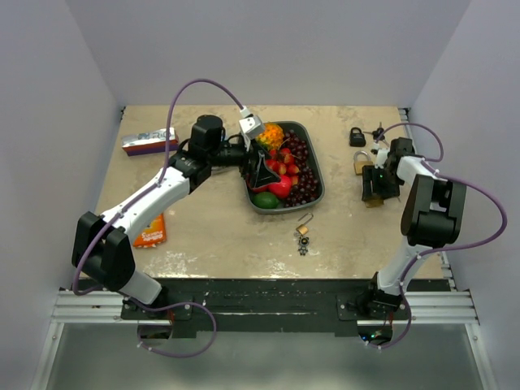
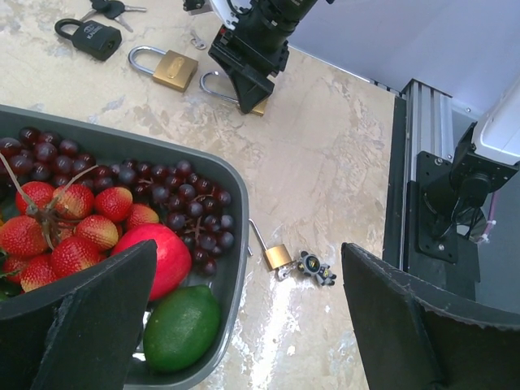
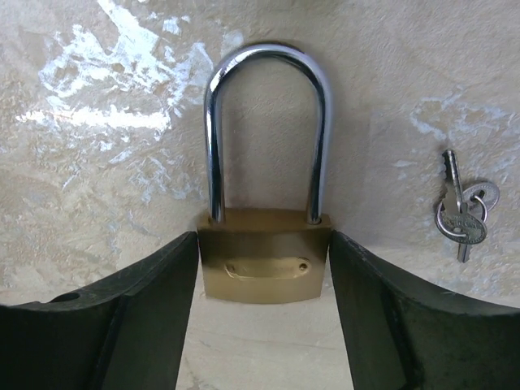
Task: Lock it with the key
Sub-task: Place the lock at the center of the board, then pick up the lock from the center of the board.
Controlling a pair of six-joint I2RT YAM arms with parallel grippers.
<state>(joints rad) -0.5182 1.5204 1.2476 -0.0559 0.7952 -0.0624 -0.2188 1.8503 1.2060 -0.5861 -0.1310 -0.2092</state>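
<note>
I cannot tell whether my right tool [image 3: 263,244] pinches or merely flanks the brass padlock with steel shackle [image 3: 265,264] on the worktop [image 3: 97,203]. Left tool [image 2: 248,248], spread wide, hovers over the grey tray [image 2: 122,142] of fruit [image 2: 73,219].

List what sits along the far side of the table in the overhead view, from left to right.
Purple-and-white box → gray fruit tray → black padlock.

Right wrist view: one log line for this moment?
right gripper astride brass padlock, grip unclear | keys lying apart | left gripper open
</note>
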